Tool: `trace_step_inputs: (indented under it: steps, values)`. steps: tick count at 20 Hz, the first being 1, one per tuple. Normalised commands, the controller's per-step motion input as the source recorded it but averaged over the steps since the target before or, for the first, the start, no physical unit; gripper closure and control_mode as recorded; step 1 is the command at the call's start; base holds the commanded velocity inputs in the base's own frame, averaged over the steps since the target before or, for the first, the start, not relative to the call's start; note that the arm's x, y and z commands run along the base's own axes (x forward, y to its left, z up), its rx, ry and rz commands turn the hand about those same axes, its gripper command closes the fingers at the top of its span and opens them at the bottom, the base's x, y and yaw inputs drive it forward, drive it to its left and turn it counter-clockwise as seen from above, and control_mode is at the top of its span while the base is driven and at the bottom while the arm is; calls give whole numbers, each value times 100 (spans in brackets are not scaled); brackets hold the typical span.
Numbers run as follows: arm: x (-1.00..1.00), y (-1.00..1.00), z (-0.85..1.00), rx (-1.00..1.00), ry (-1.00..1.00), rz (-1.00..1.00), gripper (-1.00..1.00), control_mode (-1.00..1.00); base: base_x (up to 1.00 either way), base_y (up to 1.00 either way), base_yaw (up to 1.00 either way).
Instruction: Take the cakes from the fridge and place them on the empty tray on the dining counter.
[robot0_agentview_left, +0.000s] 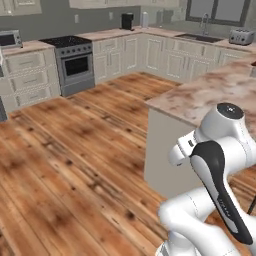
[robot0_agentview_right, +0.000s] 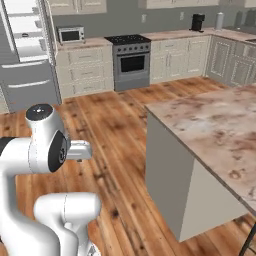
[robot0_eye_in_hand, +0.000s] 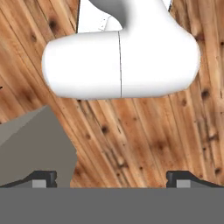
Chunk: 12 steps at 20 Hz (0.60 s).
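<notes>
The dining counter (robot0_agentview_right: 215, 130), a beige-brown marbled slab on a plain grey base, stands just beside the robot on the side of its folded arm (robot0_agentview_left: 220, 170); the stretch of top in sight is bare. In the right base view the fridge (robot0_agentview_right: 25, 55) rises at the far left, well apart across open floor, with one door open on a white interior and shelves; what lies on them is too small to tell. Along the back wall run cream cabinets (robot0_agentview_right: 82, 72) with a microwave (robot0_agentview_right: 71, 34) on top, a dark stove (robot0_agentview_right: 131, 60) and a black coffee maker (robot0_agentview_right: 198, 21). The left base view adds a sink (robot0_agentview_left: 197, 37) and a toaster (robot0_agentview_left: 241, 36) under a window.

The gripper (robot0_eye_in_hand: 111, 179) points down at the floor. Its two dark fingertips (robot0_eye_in_hand: 43, 178) stand spread wide, with nothing between them and nothing touching them. A grey corner of the counter base shows beside one tip.

The floor (robot0_agentview_left: 75, 165) is knotty reddish-brown wooden planks; the walls are grey.
</notes>
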Motion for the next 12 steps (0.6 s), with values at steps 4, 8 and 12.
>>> trace_step_inputs:
  steps: [4, 8, 12]
  values:
    - [0, 0, 0, 0, 0, 0, -100, 100, 42, 96, 0]
    - [0, 0, 0, 0, 0, 0, -100, 100, 36, 92, 0]
    - [0, 0, 0, 0, 0, 0, -100, 100, 23, 86, 0]
